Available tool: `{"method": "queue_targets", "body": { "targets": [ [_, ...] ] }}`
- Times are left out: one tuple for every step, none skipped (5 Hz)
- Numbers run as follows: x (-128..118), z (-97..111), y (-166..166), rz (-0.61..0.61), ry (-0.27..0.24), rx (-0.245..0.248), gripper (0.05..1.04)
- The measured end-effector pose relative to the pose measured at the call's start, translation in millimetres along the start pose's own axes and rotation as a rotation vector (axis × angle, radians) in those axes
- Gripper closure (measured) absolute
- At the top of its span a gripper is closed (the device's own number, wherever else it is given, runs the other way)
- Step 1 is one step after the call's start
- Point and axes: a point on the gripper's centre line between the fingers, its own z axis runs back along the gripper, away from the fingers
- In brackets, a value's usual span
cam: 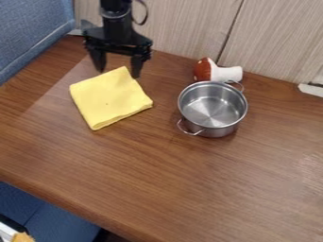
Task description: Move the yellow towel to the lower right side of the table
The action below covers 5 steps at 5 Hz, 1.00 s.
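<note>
Gripper (118,72) found spread by the yellow towel (108,98) — pot (212,105) set upright beside towel, inner base exposed.

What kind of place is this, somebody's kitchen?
Perhaps a work or test area: a robot gripper hangs over a wooden table, beside a pale wood-grain panel and blue padded-looking surfaces.

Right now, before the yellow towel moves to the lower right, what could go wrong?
Partial grip: the towel lies flat and folded, with the end effector open at its far corner. It may pinch one layer and unfold it.
Snag: the pot stands just right of the towel, near handle jutting out. A low drag could catch it.
Overshoot: placed too near the table's front edge, it might hang over.
</note>
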Motion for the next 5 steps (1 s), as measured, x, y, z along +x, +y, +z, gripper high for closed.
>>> {"method": "queue_targets", "body": {
  "targets": [
    [-10.5, -7.7, 18.5, 0.038, 0.03, 0.022, 0.083],
    [-16.6, -20.4, 28.9, 0.061, 0.07, 0.02, 0.083],
    [-22.9, -36.1, 32.8, 0.082, 0.119, 0.006, 0.083],
    [-22.4, -41.2, 34.4, 0.112, 0.108, -0.11, 0.083],
    [-25.8, -43.1, 33.8, 0.098, 0.112, -0.092, 0.083]
  ]
}}
